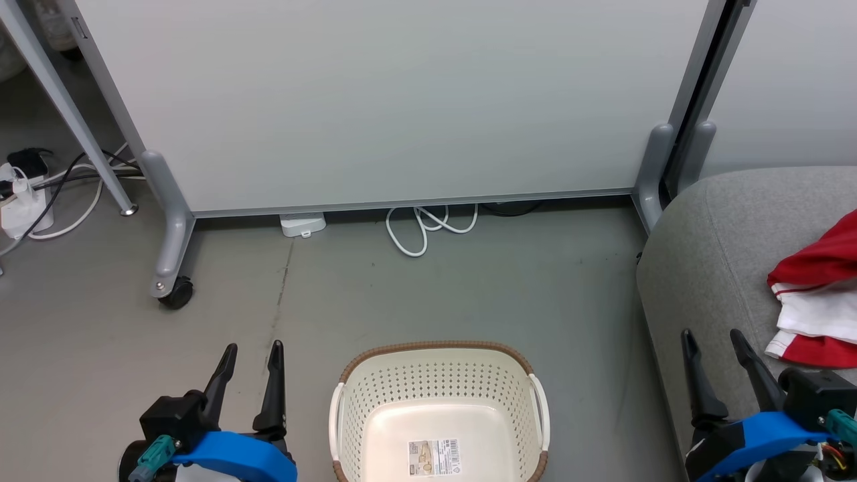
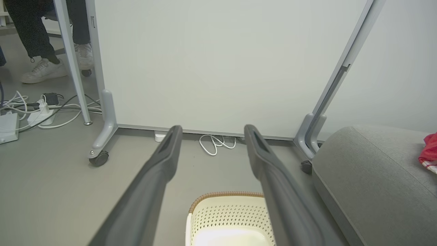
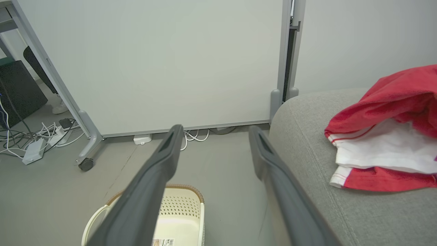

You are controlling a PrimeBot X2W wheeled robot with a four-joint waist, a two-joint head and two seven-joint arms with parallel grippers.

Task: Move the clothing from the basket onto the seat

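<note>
The left gripper [image 1: 254,347] and right gripper [image 1: 710,333] hang splayed, empty; the red clothing [image 1: 817,294] on the sofa [image 1: 710,254] looks limp, best pinched at a fold.

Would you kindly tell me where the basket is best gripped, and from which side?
By its white side handles, I'd judge: they arch clear of the perforated walls, leaving room for a finger. The basket stands upright between the left gripper and right gripper, both open, so come down from above, each on its own side.
</note>
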